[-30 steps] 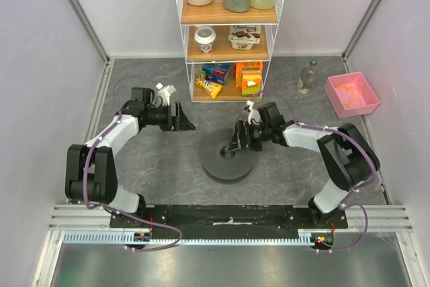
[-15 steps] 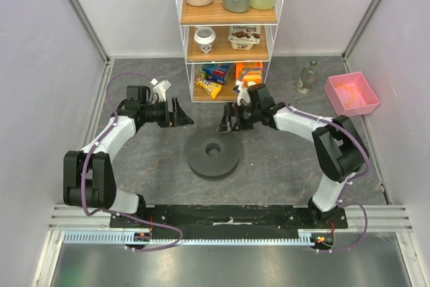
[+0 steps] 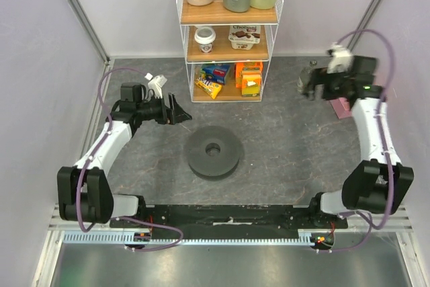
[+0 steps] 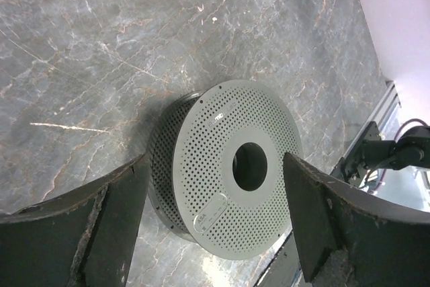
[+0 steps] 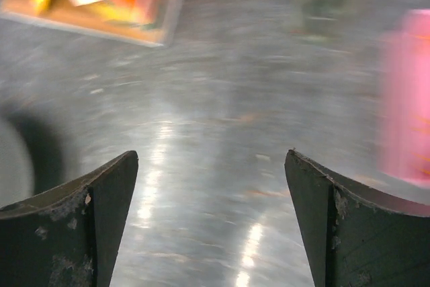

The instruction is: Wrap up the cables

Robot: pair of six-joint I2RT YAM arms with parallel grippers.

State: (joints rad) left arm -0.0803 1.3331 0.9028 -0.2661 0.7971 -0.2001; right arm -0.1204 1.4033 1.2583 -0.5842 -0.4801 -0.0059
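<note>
The yellow-orange wire does not clearly show now; my right arm covers most of the pink tray (image 3: pixel 342 107), which is a blurred pink shape in the right wrist view (image 5: pixel 406 99). The dark grey spool (image 3: pixel 213 152) lies flat mid-table and is bare; it sits in the middle of the left wrist view (image 4: pixel 235 166). My left gripper (image 3: pixel 176 109) is open and empty, up-left of the spool, jaws framing it (image 4: pixel 215 159). My right gripper (image 3: pixel 310 85) is open and empty at the back right, beside the pink tray, over bare floor (image 5: pixel 211 156).
A white wire shelf (image 3: pixel 228 45) with bottles, yoghurt cups and snack packs stands at the back centre. A small glass bottle (image 3: pixel 308 72) sits next to my right gripper. Slanted walls close in both sides.
My right arm has swung fast from above the spool to the back right by the pink tray. My left gripper drew slightly back and left. The spool shifted a little left.
</note>
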